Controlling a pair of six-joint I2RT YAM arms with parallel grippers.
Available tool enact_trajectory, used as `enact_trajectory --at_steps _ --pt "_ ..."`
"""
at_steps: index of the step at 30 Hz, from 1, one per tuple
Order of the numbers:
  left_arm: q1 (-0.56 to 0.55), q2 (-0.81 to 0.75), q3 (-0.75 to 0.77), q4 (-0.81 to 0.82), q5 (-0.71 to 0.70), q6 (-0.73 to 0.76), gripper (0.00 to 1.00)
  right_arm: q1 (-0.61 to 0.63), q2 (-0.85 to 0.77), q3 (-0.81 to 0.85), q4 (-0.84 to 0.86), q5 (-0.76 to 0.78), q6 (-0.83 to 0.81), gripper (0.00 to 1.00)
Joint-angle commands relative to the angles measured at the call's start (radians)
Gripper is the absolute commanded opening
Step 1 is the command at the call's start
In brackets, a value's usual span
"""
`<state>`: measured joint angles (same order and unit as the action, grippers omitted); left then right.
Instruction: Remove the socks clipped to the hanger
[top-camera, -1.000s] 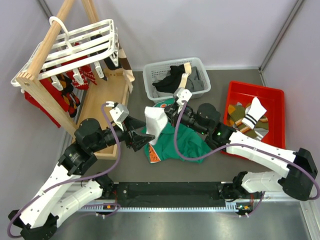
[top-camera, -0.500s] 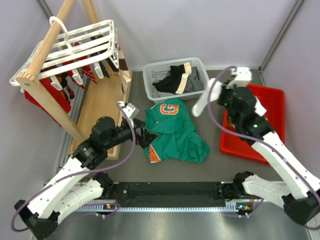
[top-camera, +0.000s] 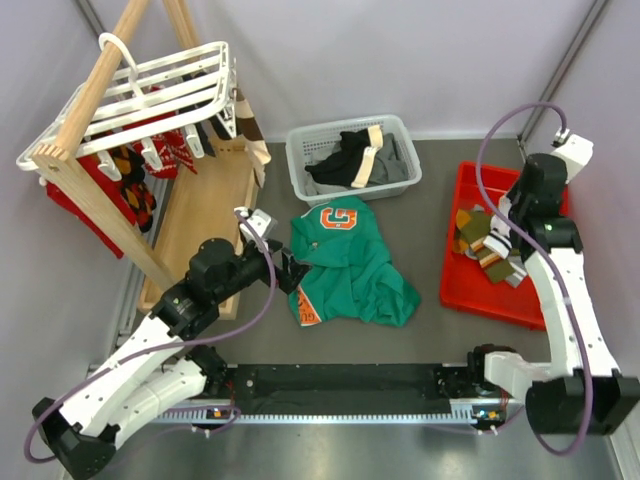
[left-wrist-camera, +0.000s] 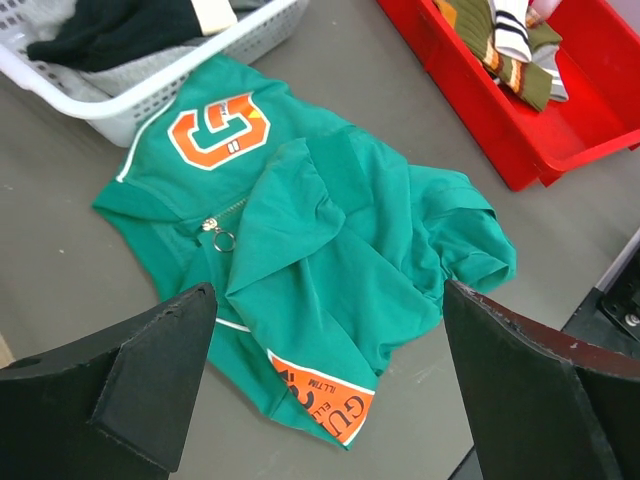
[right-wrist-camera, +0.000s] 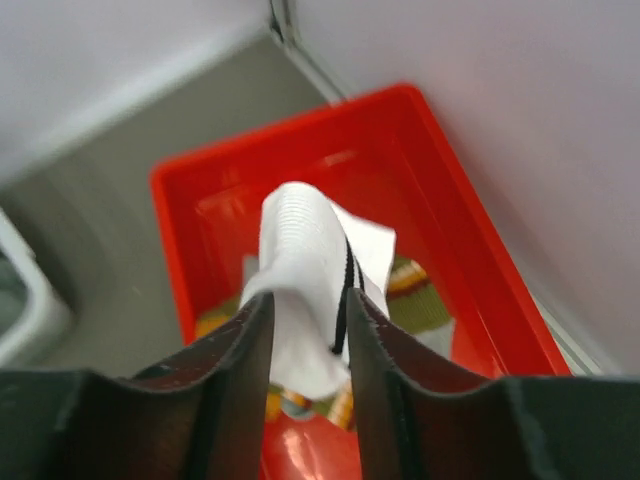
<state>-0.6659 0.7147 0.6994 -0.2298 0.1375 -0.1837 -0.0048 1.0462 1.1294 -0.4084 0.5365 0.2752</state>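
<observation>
The white slatted hanger (top-camera: 150, 90) hangs on the wooden rack at the back left. Red patterned socks (top-camera: 172, 152), dark socks (top-camera: 215, 125) and an orange-and-dark sock (top-camera: 135, 190) hang clipped under it. My right gripper (right-wrist-camera: 305, 310) is opening to release a white sock (right-wrist-camera: 300, 260) over the red bin (right-wrist-camera: 440, 190); from above this gripper (top-camera: 514, 218) is at the bin's far side. Striped socks (top-camera: 485, 240) lie in the bin (top-camera: 540, 305). My left gripper (left-wrist-camera: 325, 290) is open and empty, well above the green shirt (left-wrist-camera: 330, 230); it shows at the shirt's left edge in the top view (top-camera: 290, 272).
A white basket (top-camera: 300, 165) with black and cream garments stands behind the green shirt (top-camera: 350, 270). The pale wooden A-frame rack (top-camera: 95, 85) and its base board (top-camera: 205, 200) fill the left side. Walls close in at the back and right.
My right arm has swung from above the shirt to the right and carried the white sock over the red bin. My left arm has shifted slightly right. The hanger has swayed a little.
</observation>
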Motion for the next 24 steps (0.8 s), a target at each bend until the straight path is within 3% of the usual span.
enact_trajectory --at_steps 1,5,12,16,20,24 --pt "-0.003 -0.046 -0.015 0.053 -0.048 0.032 0.99 -0.031 0.08 0.024 -0.128 -0.105 0.085 0.5" --pt "-0.003 -0.069 -0.017 0.04 -0.059 0.021 0.99 -0.031 0.092 0.079 -0.22 -0.138 0.114 0.67" --pt "-0.003 -0.098 -0.032 0.072 -0.044 0.014 0.99 -0.031 -0.026 0.116 -0.334 -0.207 0.228 0.94" --pt "-0.003 -0.086 -0.014 0.089 -0.03 0.003 0.99 -0.031 -0.109 0.133 -0.322 -0.469 0.205 0.96" --pt "-0.004 -0.075 0.031 0.089 -0.029 -0.005 0.99 -0.031 -0.19 0.125 -0.337 -0.533 0.226 0.99" --pt "-0.003 -0.054 0.087 0.081 -0.064 -0.042 0.99 -0.031 -0.235 0.118 -0.369 -0.734 0.176 0.99"
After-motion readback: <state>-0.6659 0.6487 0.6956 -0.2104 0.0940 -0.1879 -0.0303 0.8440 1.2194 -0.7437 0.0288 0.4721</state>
